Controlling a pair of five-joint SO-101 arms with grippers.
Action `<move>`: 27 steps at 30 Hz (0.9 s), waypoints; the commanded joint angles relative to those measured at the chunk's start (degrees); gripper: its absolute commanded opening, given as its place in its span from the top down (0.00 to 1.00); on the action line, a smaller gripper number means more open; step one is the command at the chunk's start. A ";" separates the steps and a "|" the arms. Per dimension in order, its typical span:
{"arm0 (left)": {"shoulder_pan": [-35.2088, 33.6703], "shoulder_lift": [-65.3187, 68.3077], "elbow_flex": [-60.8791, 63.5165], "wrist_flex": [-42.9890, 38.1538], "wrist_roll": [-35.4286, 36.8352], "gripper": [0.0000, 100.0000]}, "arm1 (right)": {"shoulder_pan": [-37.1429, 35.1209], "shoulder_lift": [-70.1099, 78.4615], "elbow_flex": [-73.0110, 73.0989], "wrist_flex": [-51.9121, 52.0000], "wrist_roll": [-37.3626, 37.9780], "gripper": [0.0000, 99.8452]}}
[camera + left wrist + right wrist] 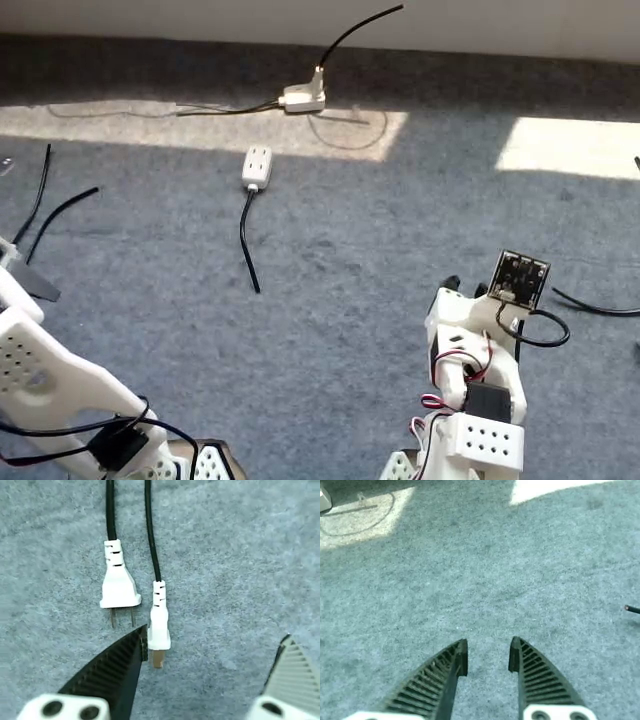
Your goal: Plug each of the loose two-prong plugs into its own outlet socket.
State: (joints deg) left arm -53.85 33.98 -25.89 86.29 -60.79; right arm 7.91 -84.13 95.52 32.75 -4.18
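wide plug (120, 587): white, black cord, flat on the grey surface (240, 555), both prongs showing, unplugged | narrow plug (159, 625): white, black cord, on its side just beside the first, prongs pointing the same way, unplugged | near socket (257, 167): white block, short black cord, mid-surface | far socket (303, 97): white, sunlit, black cords at both ends

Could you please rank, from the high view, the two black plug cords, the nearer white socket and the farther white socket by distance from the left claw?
1. The black plug cords, at the left edge, right by the left claw.
2. The nearer white socket, mid-carpet, at the sunlit strip's edge.
3. The farther white socket, towards the back wall.
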 commanded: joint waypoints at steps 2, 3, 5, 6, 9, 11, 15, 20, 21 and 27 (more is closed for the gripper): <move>-0.04 -0.57 2.51 -0.88 -0.44 0.61 | -0.13 -0.40 2.15 -1.10 0.53 0.85; -0.04 -0.57 2.77 -0.97 -0.44 0.61 | -0.13 -0.40 2.15 -1.10 0.53 0.85; -0.22 -0.57 2.77 -0.97 -0.44 0.61 | -0.13 -0.40 2.15 -1.10 0.53 0.85; -0.31 -0.57 2.68 -0.97 -0.44 0.61 | -0.13 -0.40 2.15 -1.10 0.53 0.85; -0.31 -0.57 2.68 -0.97 -0.44 0.61 | -0.13 -0.40 2.15 -1.10 0.53 0.85; -0.31 -0.57 2.59 -0.97 -0.44 0.61 | -0.13 -0.40 2.15 -1.10 0.53 0.85; -0.22 -1.19 2.15 -0.97 -0.44 0.61 | -0.13 -0.40 2.15 -1.10 0.53 0.85; -0.84 -0.66 -0.57 -0.97 -0.44 0.61 | -0.13 -0.40 2.15 -1.10 0.53 0.85; -1.10 -0.57 -0.84 -0.97 -0.44 0.61 | -0.13 -0.40 2.15 -1.10 0.53 0.85; -1.45 -0.57 -0.75 -3.16 -0.53 0.61 | -0.13 -0.40 2.15 -1.10 0.53 0.85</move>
State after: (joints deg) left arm -54.90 33.98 -25.01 85.85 -60.79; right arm 7.91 -84.13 95.52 32.75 -4.18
